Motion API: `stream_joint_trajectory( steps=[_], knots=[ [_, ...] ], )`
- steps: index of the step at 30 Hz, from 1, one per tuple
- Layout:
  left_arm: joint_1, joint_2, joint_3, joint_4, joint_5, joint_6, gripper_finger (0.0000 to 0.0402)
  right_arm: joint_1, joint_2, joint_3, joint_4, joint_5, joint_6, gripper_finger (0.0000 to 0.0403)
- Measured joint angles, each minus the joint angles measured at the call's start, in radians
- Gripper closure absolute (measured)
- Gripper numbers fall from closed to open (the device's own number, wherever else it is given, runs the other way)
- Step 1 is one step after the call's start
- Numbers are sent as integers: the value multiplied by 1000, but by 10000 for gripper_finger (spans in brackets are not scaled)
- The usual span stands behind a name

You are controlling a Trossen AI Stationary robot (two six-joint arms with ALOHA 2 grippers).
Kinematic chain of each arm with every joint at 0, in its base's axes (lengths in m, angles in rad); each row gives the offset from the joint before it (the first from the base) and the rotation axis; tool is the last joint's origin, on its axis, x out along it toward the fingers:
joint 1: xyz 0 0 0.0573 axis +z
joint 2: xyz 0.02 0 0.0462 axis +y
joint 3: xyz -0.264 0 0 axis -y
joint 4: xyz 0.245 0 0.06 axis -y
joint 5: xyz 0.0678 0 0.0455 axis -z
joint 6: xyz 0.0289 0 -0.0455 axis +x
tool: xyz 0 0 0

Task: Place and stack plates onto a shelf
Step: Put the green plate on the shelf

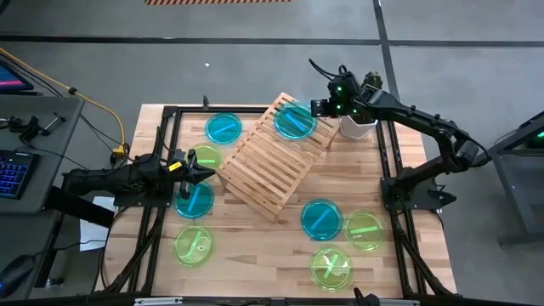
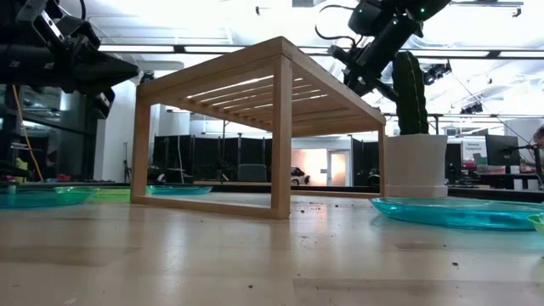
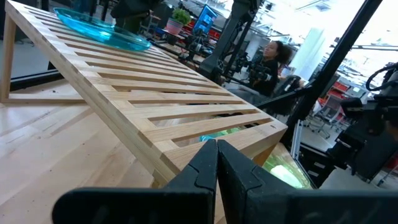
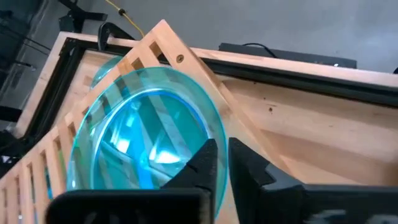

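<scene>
Broad wooden table (image 1: 255, 246) beneath both claws. Set askew in its middle, the shelf (image 1: 272, 161), a slatted rack reaching from just ahead of the left claw (image 1: 197, 167) to directly under the right claw (image 1: 316, 108).

Flat on the slats at the shelf's corner, right below and in front of the right claw: the teal plate (image 1: 295, 121). Right claw closed down to a thin slit, seemingly pinching that plate's rim. Just beside the claw, on its outer side, a white pot (image 1: 357, 127) with a cactus.

Left claw pressed fully together, holding nothing, hovering at the shelf's edge with a green plate (image 1: 204, 157) and a teal one beside it and beneath it. Other loose plates (image 1: 321, 219) scattered well away from both claws, on the table.

Step in hand, as judged: seating the teal plate on the shelf and letting go. To do it well:
- Make sure the plate sits level across several slats, fully inside the corner, not overhanging.
- Part the fingers only a little, then lift straight up (a sideways pull would likely drag the light plastic off the edge).
- Keep clear of the pot while backing away.
- Leave room on the slats alongside for further stacks.
</scene>
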Motion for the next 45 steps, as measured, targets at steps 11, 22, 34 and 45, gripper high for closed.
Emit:
stream_joint_trajectory(
  steps=[11,22,34,45],
  knots=[
    [0,0,0,0,0,0,401,20,-160,0,-122,7,-185,256],
    [0,0,0,0,0,0,401,300,-369,0,-248,116,-267,229],
    [1,0,0,14,-3,-1,401,690,-375,-61,-125,553,-29,228],
    [1,0,0,198,-10,-227,401,824,-375,-494,596,510,208,229]
  ],
)
